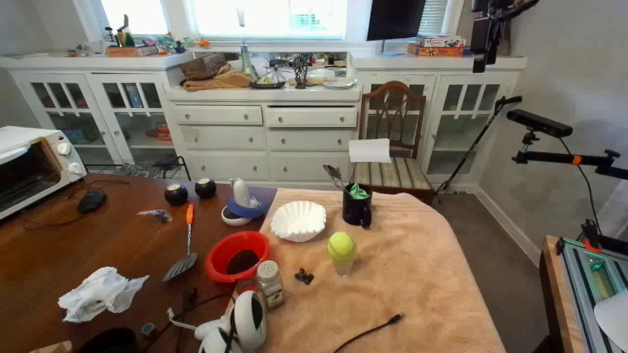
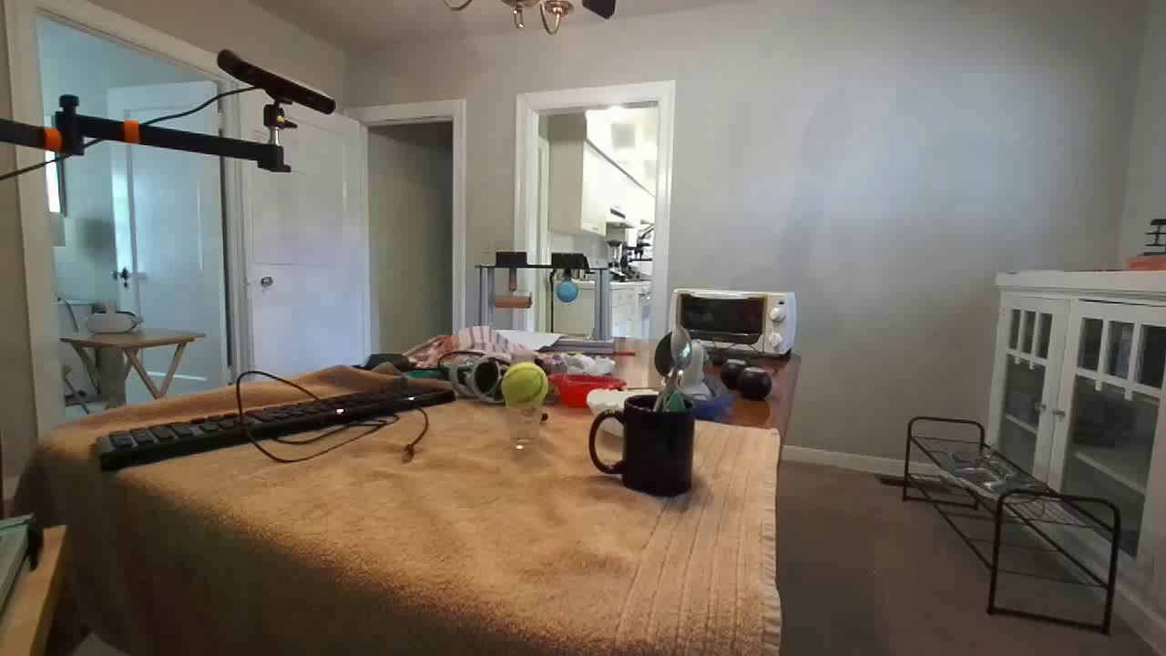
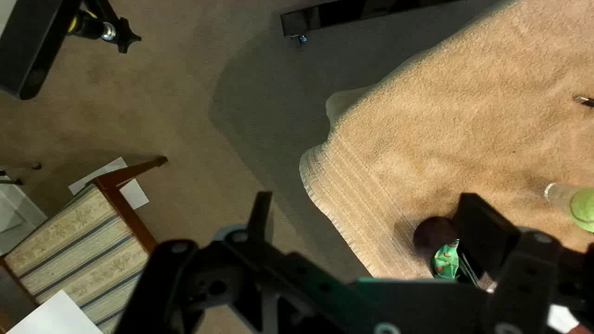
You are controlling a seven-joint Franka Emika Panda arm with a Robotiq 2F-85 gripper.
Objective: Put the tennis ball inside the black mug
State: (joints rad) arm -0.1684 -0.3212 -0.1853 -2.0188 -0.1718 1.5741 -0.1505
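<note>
Apparently nothing is done: near the desk (image 1: 130,240), the fingers (image 3: 485,232) are parted and empty, the black mug (image 1: 354,212) stands upright but occupied, and a clear glass (image 1: 344,268) bears the tennis ball (image 1: 342,245), leaving grasp, carry and placement.

In an exterior view: on a towel (image 1: 412,284) over the right part of the surface (image 1: 122,240), the tennis ball (image 1: 342,246) on top of a glass (image 1: 343,268). Behind and slightly to the right, apart from both, the mug (image 1: 352,211) with a spoon (image 1: 332,170) in it. Left of the mug, a dish (image 1: 299,233); left of the glass, clustered pieces (image 1: 305,277). At the towel's left edge, a bowl (image 1: 222,255), with a shaker (image 1: 270,287) before it to the right. Farther left, a spatula (image 1: 183,263); far left, a toaster oven (image 1: 43,169). Behind the surface, a chair (image 1: 387,175).
</note>
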